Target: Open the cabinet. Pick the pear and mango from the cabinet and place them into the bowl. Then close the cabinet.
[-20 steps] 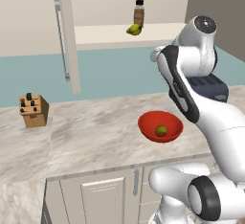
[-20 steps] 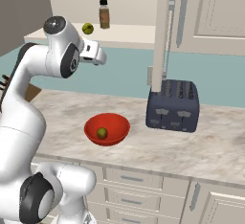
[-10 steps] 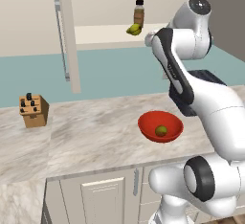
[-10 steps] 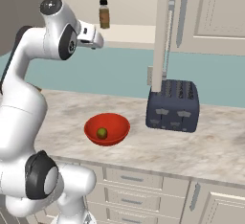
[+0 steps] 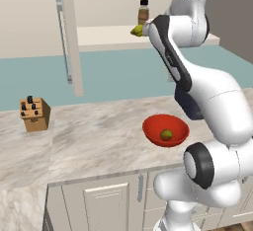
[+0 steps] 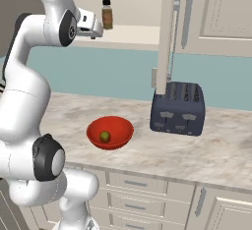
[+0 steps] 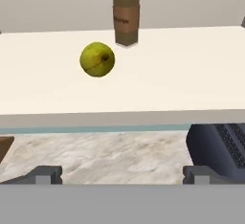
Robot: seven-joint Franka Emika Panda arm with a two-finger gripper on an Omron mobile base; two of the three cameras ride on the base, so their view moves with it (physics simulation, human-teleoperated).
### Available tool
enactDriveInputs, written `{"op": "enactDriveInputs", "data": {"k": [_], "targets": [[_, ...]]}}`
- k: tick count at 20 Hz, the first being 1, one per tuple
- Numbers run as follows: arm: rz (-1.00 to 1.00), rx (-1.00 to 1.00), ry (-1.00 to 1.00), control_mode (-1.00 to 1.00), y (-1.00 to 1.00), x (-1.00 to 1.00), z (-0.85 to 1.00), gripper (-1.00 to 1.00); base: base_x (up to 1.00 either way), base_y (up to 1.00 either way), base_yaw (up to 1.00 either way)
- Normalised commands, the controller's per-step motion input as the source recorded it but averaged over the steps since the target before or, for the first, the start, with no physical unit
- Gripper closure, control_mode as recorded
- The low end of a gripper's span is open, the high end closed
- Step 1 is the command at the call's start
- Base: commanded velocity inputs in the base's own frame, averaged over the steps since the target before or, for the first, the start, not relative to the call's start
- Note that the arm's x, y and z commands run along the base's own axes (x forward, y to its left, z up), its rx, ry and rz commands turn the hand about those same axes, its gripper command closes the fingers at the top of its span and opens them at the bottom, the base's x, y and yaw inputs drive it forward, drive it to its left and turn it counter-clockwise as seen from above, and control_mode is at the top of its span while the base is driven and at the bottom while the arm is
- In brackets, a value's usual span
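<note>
The arm has risen over the last second from a pose slightly lower down to shelf height inside the open cabinet (image 5: 69, 37), so that the gripper (image 6: 93, 27) now faces the pale shelf (image 7: 167, 74) from just in front of its edge. The fingers (image 7: 45, 174) stand spread wide and hold nothing. In the hand view the pear (image 7: 97, 59), seen end-on as a yellow-green ball, lies on the shelf left of centre, with the brown bottle (image 7: 126, 15) just behind and to its right, the two close but apparently apart. One small rounded fruit, probably the mango (image 5: 166, 135), already rests in the bowl on the marbled surface (image 5: 89, 136), beside the dark toaster (image 6: 178, 108); its colour is too small to read with certainty. The upward move therefore is part of the reach for the second fruit, after delivery of the first. What is left, by this reading, is to advance the fingers around the pear without knocking the bottle, carry it to the bowl, and shut both doors, the right door (image 6: 167, 32) also standing ajar. The knife block (image 5: 34, 113) lies well apart.
</note>
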Motion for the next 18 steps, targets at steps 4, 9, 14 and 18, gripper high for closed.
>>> {"op": "enactDriveInputs", "data": {"k": [4,9,14,18], "targets": [[0.0,0.0,0.0,-1.0,0.15,0.31,0.0,-1.0,0.0,0.0,0.0],[0.0,0.0,0.0,-1.0,0.11,0.37,0.0,-1.0,0.0,0.0,0.0],[0.0,0.0,0.0,-1.0,0.14,0.35,-0.11,-1.0,0.0,0.0,0.0],[0.0,0.0,0.0,-1.0,0.14,0.34,-0.18,-1.0,0.0,0.0,0.0]]}}
